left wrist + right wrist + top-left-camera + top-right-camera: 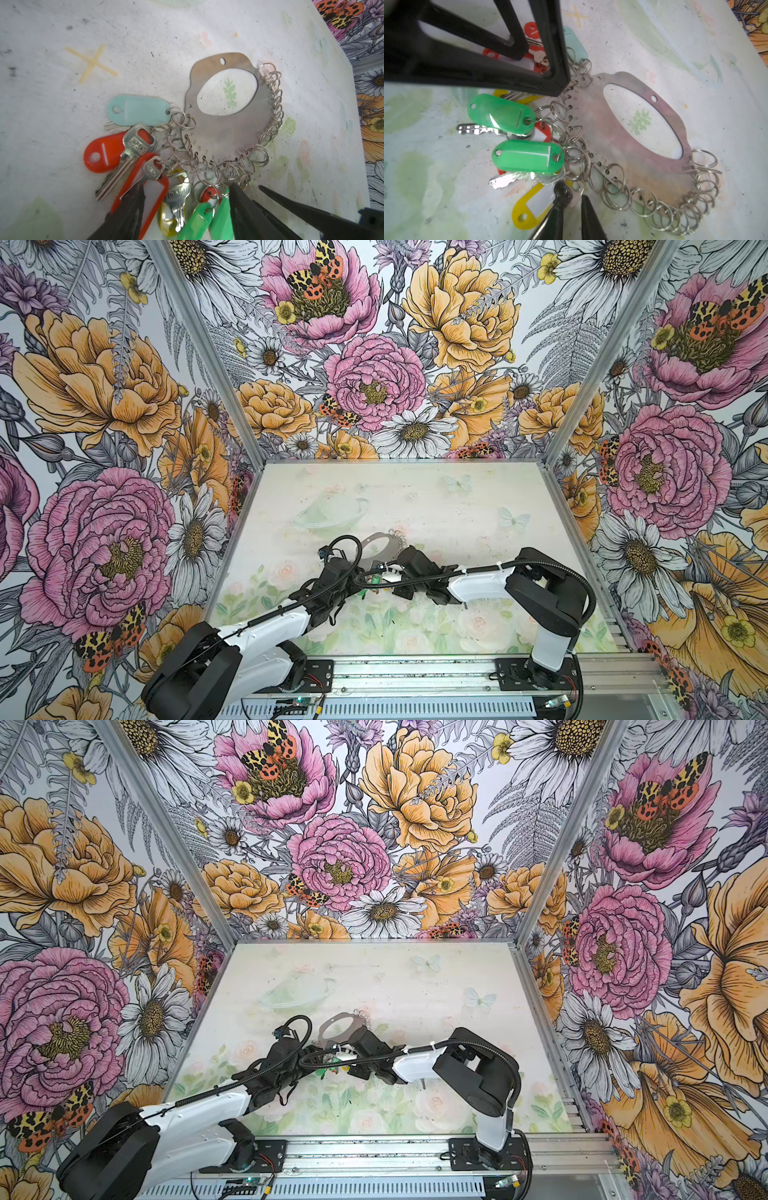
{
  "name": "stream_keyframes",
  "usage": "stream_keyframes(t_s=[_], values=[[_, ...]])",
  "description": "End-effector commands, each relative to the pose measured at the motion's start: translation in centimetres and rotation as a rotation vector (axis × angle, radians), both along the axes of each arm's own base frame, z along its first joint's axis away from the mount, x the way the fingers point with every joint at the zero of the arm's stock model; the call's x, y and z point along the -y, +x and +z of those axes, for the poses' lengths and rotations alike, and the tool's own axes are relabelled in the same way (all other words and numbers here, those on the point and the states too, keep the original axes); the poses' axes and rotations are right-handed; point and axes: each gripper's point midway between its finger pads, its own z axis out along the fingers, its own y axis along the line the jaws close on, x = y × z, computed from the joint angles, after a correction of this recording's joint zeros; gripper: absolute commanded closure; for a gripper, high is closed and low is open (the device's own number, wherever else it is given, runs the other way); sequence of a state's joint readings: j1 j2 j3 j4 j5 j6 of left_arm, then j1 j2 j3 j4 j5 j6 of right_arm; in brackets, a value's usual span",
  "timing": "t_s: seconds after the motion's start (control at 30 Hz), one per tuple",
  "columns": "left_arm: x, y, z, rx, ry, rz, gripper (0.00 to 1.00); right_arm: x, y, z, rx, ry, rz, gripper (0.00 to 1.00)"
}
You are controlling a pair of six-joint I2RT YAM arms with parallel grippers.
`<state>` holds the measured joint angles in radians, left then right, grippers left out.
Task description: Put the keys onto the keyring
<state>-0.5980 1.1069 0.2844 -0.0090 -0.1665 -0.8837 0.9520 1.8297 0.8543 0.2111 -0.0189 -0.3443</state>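
While several tagged keys already hung from the keyring lying on the surface, many rings were empty; left fingers stood open, right fingers nearly together beside a yellow tag, grip unclear.

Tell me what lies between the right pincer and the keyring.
Nothing visible does. The right pincer is at the yellow tag, with only the keyring's own wire rings ahead of it.

On table: keyring, tagged keys
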Motion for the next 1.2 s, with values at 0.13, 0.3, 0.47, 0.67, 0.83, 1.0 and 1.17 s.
stream_keyframes(t_s=[0.13, 0.3, 0.47, 0.67, 0.83, 1.0, 1.17], values=[[-2.5, -3.4, -4.4, -0.173, 0.102, 0.008, 0.34, -0.7, 2.2, 0.9, 0.082, 0.021, -0.021, 0.80], [-2.5, -3.4, -4.4, -0.175, 0.102, 0.008, 0.34, -0.7, 2.5, 0.1, 0.082, -0.010, -0.017, 0.79], [-2.5, -3.3, -4.5, -0.176, 0.101, 0.008, 0.34, -0.8, 3.0, 0.0, 0.103, -0.016, -0.029, 0.79], [-2.5, -3.4, -4.5, -0.179, 0.102, 0.008, 0.34, -0.6, 3.5, -0.4, 0.118, -0.038, -0.038, 0.81], [-2.5, -3.3, -4.5, -0.178, 0.100, 0.010, 0.34, -0.5, 3.3, -0.1, 0.111, -0.032, -0.032, 0.86], [-2.5, -3.3, -4.5, -0.178, 0.102, 0.010, 0.34, -0.2, 3.3, 0.1, 0.110, -0.038, -0.032, 0.88], [-2.5, -3.3, -4.5, -0.179, 0.101, 0.009, 0.34, -0.4, 3.0, 0.3, 0.101, -0.025, -0.021, 0.89]])
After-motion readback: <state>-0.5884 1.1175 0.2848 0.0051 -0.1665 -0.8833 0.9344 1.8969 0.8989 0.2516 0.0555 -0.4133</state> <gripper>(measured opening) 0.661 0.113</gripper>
